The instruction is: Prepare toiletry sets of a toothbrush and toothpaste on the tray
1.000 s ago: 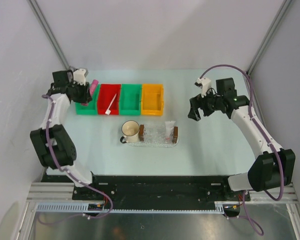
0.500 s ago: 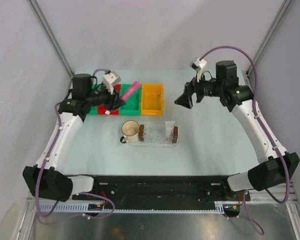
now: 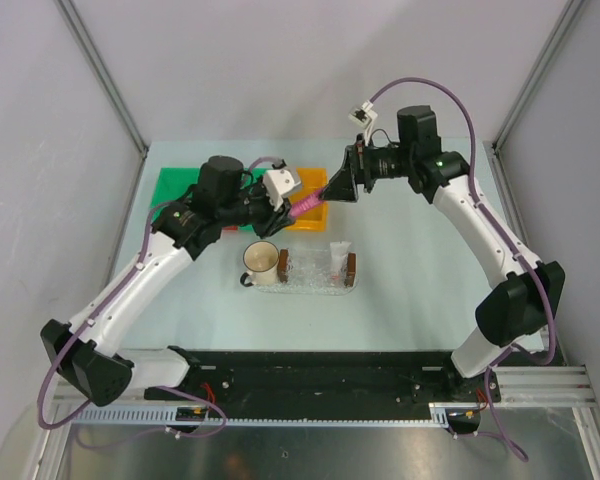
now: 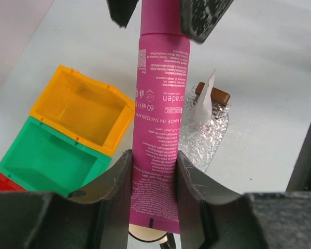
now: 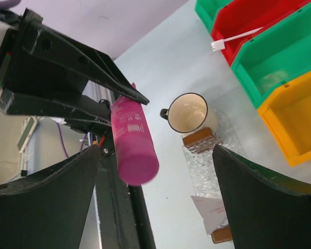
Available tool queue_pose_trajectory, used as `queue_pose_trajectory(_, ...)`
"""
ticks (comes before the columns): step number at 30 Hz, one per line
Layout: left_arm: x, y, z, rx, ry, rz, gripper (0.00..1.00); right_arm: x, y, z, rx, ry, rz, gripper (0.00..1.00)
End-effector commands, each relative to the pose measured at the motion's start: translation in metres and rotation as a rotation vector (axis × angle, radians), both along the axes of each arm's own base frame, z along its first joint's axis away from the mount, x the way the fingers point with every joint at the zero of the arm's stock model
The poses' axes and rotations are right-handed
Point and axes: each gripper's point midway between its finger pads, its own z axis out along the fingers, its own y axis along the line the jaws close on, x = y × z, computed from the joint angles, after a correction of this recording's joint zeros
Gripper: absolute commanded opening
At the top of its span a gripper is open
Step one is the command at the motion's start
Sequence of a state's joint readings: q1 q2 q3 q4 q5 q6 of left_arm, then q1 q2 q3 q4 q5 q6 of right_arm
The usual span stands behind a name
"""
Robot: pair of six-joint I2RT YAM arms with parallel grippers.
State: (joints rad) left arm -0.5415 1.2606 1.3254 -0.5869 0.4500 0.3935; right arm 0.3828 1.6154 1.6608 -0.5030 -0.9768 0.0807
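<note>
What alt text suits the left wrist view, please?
The left gripper clamps a soft pink toothpaste tube, its far end between the fingers of the open right gripper. Below lie an orange plastic bin, a green bin and a clear tray.

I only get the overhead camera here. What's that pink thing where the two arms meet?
Observer: On the left wrist camera it's the toothpaste, a pink tube with small print, clamped between the fingers of the left end effector.
Visitor: Has the other arm got hold of it too?
Observer: No. The right wrist camera shows the right end effector open, with its fingers spread wide on either side of the tube.
Visitor: And the toothbrush? I can't find one.
Observer: It's hidden overhead. On the right wrist camera the toothbrush lies in the red bin.
</note>
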Motion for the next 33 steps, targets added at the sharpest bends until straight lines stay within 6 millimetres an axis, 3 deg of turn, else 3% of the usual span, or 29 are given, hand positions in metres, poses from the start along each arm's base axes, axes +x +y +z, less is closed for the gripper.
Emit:
queue_pose_trajectory(1, 0.017, -0.003, 0.031, 0.036, -0.165, 0.061, 0.00, -0.011, 0.009, 0.021, 0.072, 0.010, 0.065, 0.95)
queue_pose_trajectory(7, 0.018, -0.009, 0.030, 0.062, -0.194, 0.079, 0.00, -0.019, 0.012, 0.017, 0.082, 0.037, 0.104, 0.89)
queue_pose_trajectory(16, 0.020, -0.010, 0.037, 0.060, -0.221, 0.091, 0.00, -0.023, 0.018, -0.008, 0.037, 0.066, 0.123, 0.80)
queue_pose_trajectory(21, 0.017, -0.013, 0.035, 0.058, -0.215, 0.080, 0.00, -0.022, 0.020, -0.010, 0.037, 0.066, 0.126, 0.76)
queue_pose_trajectory(33, 0.014, -0.019, 0.028, 0.060, -0.199, 0.057, 0.00, -0.021, 0.025, -0.016, 0.031, 0.075, 0.140, 0.56)
